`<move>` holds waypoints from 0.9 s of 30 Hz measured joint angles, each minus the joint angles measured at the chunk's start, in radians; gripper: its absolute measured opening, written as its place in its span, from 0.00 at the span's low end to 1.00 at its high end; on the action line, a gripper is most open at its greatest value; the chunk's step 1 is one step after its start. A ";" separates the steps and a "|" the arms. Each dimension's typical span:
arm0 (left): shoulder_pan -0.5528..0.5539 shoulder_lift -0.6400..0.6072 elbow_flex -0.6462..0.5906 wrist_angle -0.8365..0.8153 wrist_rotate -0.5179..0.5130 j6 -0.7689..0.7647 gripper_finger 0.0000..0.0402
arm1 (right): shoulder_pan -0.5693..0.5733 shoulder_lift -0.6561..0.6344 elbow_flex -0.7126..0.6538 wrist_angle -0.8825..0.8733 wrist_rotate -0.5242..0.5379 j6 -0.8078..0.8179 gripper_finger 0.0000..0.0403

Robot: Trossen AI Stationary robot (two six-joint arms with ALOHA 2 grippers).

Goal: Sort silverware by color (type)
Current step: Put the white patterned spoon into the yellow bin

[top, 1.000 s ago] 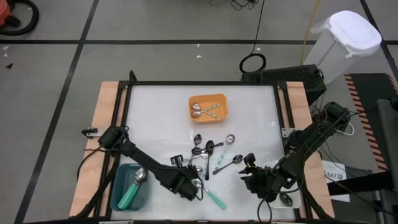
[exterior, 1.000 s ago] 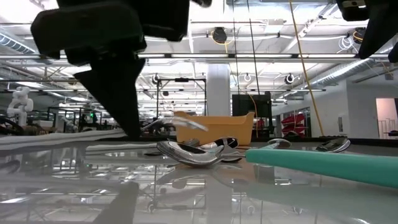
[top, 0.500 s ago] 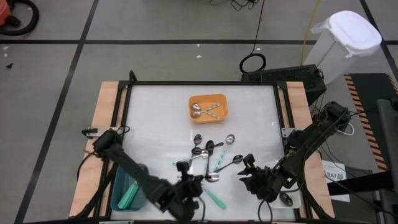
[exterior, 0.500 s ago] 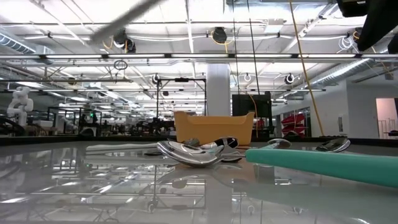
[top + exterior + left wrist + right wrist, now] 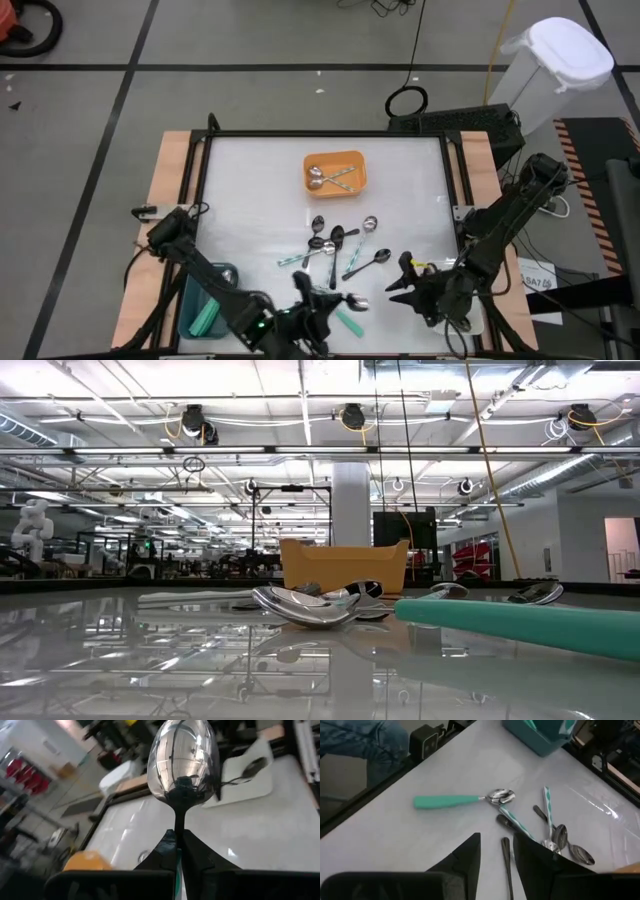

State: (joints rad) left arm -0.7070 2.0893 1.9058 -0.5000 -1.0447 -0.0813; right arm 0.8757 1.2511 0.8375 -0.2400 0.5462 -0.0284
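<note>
Where jaws pinch it, spoon [image 5: 184, 762], mirror-bright bowl, slim neck

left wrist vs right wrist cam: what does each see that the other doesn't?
Left wrist only: a shiny spoon clamped in the left jaws, and the white tray. Right wrist only: a teal-handled spoon lying flat, a spoon cluster, and the teal tray. Both: the white tabletop.
</note>
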 joint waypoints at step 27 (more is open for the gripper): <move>0.367 0.004 -0.603 1.553 0.686 0.316 0.01 | -0.066 -0.192 -0.315 0.415 0.292 0.129 0.29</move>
State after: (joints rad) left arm -0.3402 2.0933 1.3032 1.0532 -0.3587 0.2346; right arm 0.8098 1.0592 0.5228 0.1747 0.8381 0.1006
